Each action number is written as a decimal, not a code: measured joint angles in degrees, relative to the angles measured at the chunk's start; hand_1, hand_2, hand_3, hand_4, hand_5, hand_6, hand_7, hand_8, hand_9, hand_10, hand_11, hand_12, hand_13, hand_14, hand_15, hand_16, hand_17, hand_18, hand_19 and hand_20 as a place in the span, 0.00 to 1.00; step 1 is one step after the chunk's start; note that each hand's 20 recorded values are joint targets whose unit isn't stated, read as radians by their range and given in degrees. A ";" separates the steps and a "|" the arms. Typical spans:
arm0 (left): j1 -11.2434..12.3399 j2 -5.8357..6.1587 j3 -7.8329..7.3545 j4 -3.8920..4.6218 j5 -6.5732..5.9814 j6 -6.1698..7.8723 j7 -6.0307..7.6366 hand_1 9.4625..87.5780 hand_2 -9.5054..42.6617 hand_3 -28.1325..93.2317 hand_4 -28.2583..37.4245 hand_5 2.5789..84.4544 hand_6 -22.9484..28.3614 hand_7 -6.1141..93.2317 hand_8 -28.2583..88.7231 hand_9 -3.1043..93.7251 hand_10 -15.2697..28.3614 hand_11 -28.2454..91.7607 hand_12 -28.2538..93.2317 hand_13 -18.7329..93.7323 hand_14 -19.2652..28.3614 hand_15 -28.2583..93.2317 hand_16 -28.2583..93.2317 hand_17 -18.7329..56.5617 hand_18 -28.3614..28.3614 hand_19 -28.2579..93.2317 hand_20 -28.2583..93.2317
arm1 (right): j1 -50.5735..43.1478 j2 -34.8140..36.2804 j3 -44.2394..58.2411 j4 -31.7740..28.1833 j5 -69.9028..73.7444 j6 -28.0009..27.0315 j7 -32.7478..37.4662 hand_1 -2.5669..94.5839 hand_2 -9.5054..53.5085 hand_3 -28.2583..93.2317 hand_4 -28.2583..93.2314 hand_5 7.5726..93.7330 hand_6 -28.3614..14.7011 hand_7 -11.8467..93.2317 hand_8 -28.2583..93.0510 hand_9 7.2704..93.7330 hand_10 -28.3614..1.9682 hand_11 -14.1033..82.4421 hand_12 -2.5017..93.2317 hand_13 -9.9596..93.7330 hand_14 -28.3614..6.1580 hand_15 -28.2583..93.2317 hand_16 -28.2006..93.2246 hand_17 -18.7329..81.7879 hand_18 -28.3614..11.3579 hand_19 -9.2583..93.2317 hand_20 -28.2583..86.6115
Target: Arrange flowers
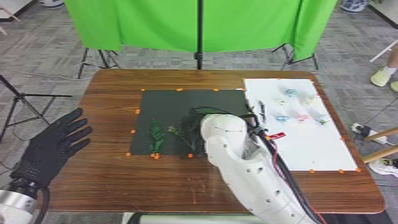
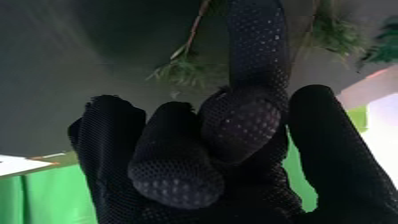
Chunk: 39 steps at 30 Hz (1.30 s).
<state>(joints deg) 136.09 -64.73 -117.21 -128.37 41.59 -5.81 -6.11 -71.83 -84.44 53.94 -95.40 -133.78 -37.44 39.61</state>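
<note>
In the head view, my right hand (image 1: 197, 118) is over the dark mat (image 1: 173, 97), partly hidden by its white arm. A leafy green stem (image 1: 157, 136) lies on the mat's left part, with a thinner sprig (image 1: 180, 132) beside it. More greenery (image 1: 210, 109) lies around my right hand. Small pale flowers (image 1: 302, 118) rest on the white sheet (image 1: 320, 145). My left hand (image 1: 55, 145) is open at the table's left edge. In the right wrist view, my right hand (image 2: 249, 115) is close to a brown-stemmed sprig (image 2: 182, 62) and another green sprig (image 2: 338, 36); whether it holds one is unclear.
The brown table (image 1: 160, 182) has orange tabs (image 1: 133, 131) along the mat and sheet edges. A red tag (image 1: 276, 135) is by the right arm's cables. Behind the table hangs a green cloth (image 1: 151, 25) with a black stand (image 1: 200, 35).
</note>
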 measured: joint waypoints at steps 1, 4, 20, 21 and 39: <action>0.05 -0.03 0.00 -0.01 0.00 0.00 0.03 0.20 0.13 0.80 0.00 0.27 0.48 0.27 0.14 0.23 0.57 0.41 0.36 0.28 0.65 0.50 0.23 0.09 0.82 0.56 0.29 | -0.07 -0.02 0.17 -0.34 0.05 -0.18 0.00 0.21 0.45 0.84 0.00 1.00 0.66 0.44 0.11 1.00 0.73 0.78 0.20 1.00 0.73 0.86 0.42 0.83 0.17 1.00 0.82; 0.19 -0.08 -0.05 -0.03 0.00 0.00 0.09 0.20 0.13 0.80 0.00 0.27 0.48 0.27 0.14 0.23 0.57 0.41 0.36 0.28 0.65 0.50 0.23 0.09 0.82 0.56 0.29 | -0.15 -0.27 1.15 -1.06 1.60 -0.75 0.18 0.21 0.45 0.84 0.00 1.00 0.66 0.43 0.11 1.00 0.73 0.77 0.20 1.00 0.73 0.86 0.42 0.83 0.17 1.00 0.82; 1.09 -0.90 -0.16 -0.21 0.05 0.05 0.70 0.20 0.13 0.80 0.00 0.27 0.48 0.27 0.14 0.23 0.57 0.41 0.36 0.28 0.65 0.50 0.23 0.09 0.82 0.56 0.29 | 1.79 2.47 -1.11 -3.02 0.68 -7.43 -1.11 0.21 0.45 0.83 0.00 1.00 0.65 0.43 0.11 1.00 0.71 0.76 0.21 1.00 0.72 0.85 0.43 0.82 0.16 1.00 0.83; 1.09 -0.93 -0.16 -0.21 0.05 0.05 0.70 0.20 0.13 0.80 0.00 0.27 0.48 0.27 0.14 0.23 0.57 0.41 0.36 0.28 0.65 0.50 0.23 0.09 0.82 0.56 0.29 | 1.79 2.74 -1.38 -3.02 0.86 -7.88 -1.17 0.21 0.45 0.83 0.00 1.00 0.65 0.43 0.11 1.00 0.71 0.76 0.21 1.00 0.71 0.85 0.43 0.82 0.16 1.00 0.83; 1.15 -1.06 -0.19 -0.24 0.02 0.06 0.82 0.20 0.13 0.80 0.00 0.27 0.48 0.27 0.14 0.23 0.57 0.41 0.36 0.28 0.65 0.50 0.23 0.09 0.82 0.56 0.29 | -0.44 3.04 -1.33 -3.85 4.91 -9.60 -1.33 0.20 0.45 0.84 0.00 1.00 0.64 0.42 0.11 1.00 0.71 0.76 0.21 1.00 0.71 0.84 0.43 0.82 0.15 1.00 0.83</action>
<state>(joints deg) 137.24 -65.79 -117.40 -128.61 41.61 -5.75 -5.29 -72.27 -81.40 52.61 -99.25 -128.87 -47.04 38.28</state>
